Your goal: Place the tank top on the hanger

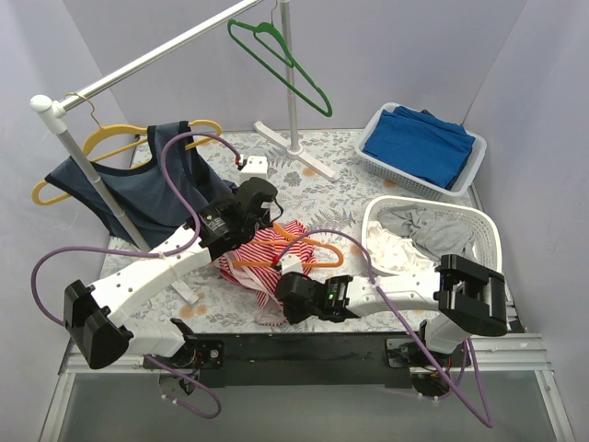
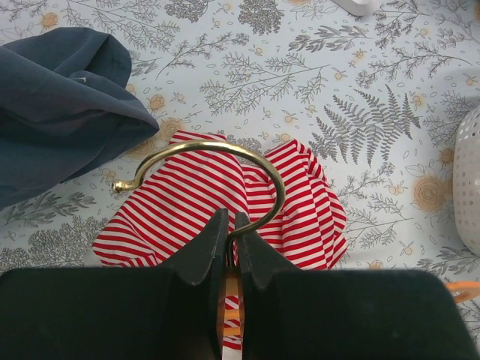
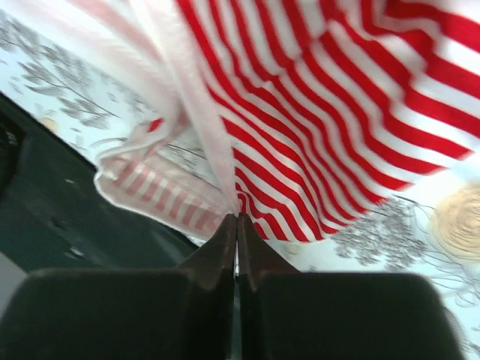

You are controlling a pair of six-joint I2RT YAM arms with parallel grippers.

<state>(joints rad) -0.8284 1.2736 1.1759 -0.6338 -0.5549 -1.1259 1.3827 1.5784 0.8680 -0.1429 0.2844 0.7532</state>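
Top view: the tank top [image 1: 262, 256] lies crumpled near the middle of the floral table cover [image 1: 322, 198], red-and-white stripes up. The hanger [image 1: 313, 244] rests across it, its orange arms running towards 3 o'clock off the fabric.

Left gripper [image 2: 231, 221]: fingers pressed together on the stem of the hanger's brass hook [image 2: 210, 143]. In the left wrist view the hook arcs over the striped cloth [image 2: 180, 202], open end towards 9 o'clock. A bit of orange plastic shows below the fingertips.

Right gripper [image 3: 237, 219]: fingers pinched on a white-edged fold of the tank top [image 3: 315, 135]. The fabric fans up and away from the tips towards 12 and 1 o'clock (view slightly blurred, so I cannot tell which edge or strap it is). In the top view this gripper [image 1: 281, 279] sits at the garment's 5 o'clock side.

Surroundings, taken from the tank top:
- 10 o'clock: navy top [image 1: 129, 189] on a yellow hanger [image 1: 110, 138], hung from the rail [image 1: 156, 60].
- 12 o'clock: green hanger [image 1: 281, 60] on the same rail.
- 2 o'clock: a tray holding the blue cloth [image 1: 419, 143].
- 3 o'clock: white basket [image 1: 488, 239] with grey fabric inside.
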